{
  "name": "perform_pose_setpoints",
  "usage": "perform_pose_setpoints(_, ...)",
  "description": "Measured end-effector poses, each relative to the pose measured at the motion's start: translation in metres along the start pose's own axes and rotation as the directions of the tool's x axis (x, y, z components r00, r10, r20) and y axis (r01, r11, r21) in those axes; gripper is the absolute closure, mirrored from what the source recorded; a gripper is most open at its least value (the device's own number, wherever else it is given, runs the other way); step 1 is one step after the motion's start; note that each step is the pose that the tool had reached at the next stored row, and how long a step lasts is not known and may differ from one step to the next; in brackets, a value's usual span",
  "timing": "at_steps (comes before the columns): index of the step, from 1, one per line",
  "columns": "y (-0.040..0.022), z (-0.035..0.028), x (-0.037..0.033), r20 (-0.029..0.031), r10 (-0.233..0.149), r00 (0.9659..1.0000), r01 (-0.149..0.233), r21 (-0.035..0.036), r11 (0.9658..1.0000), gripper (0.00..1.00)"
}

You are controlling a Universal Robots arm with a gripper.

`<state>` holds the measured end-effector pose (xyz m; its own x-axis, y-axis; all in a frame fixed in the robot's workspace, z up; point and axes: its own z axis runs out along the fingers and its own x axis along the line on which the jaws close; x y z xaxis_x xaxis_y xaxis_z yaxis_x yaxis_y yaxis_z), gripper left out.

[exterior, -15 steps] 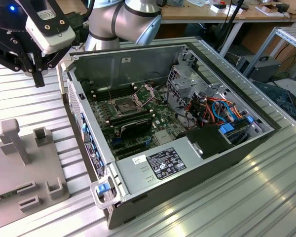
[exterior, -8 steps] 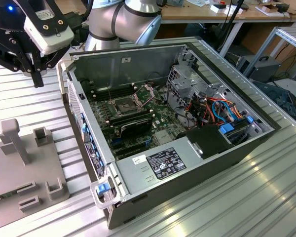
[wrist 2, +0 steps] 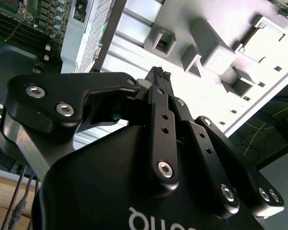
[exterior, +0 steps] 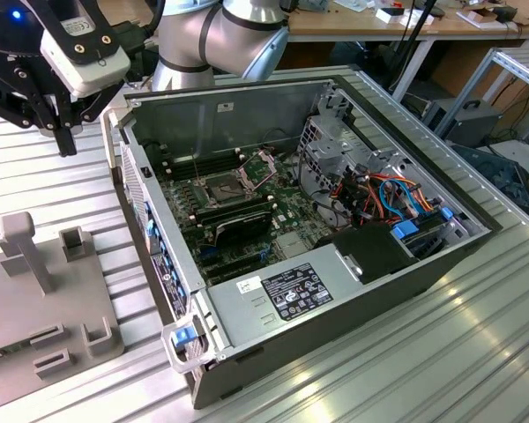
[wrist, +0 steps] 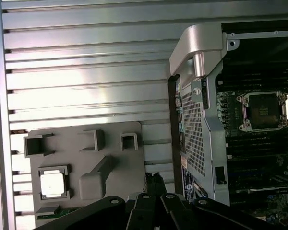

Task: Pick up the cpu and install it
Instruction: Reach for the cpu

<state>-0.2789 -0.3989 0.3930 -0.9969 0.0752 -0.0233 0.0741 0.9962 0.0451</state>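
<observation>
The cpu (wrist: pixel 53 184) is a small pale square chip lying flat in a square pocket of the grey fixture plate (wrist: pixel 115 143) on the slatted table, beside the computer case. My gripper (wrist: pixel 153 178) hangs above the plate's edge nearest the case, well apart from the cpu. Its black fingers (wrist 2: pixel 159 96) are pressed together with nothing between them, so it is shut. In the exterior view the gripper (exterior: pixel 67 141) hovers high at the exterior view's left, above the table. The dark cpu socket (exterior: pixel 222 187) on the motherboard stands open, its metal frame (exterior: pixel 263 164) hinged up.
The open computer case (exterior: pixel 273 88) lies on its side with raised walls around the motherboard. Black memory modules (exterior: pixel 238 218), a power supply (exterior: pixel 282 295) and coloured cables (exterior: pixel 397 198) fill it. The fixture plate (exterior: pixel 35 308) carries an upright post (exterior: pixel 22 247) and several small holders.
</observation>
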Motion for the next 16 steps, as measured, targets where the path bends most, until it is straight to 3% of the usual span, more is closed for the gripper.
perform_pose_setpoints(16, -0.0002, -0.0001, 0.0023, 0.0000, 0.000, 1.0000, 0.000, 0.0001, 1.0000, 0.89)
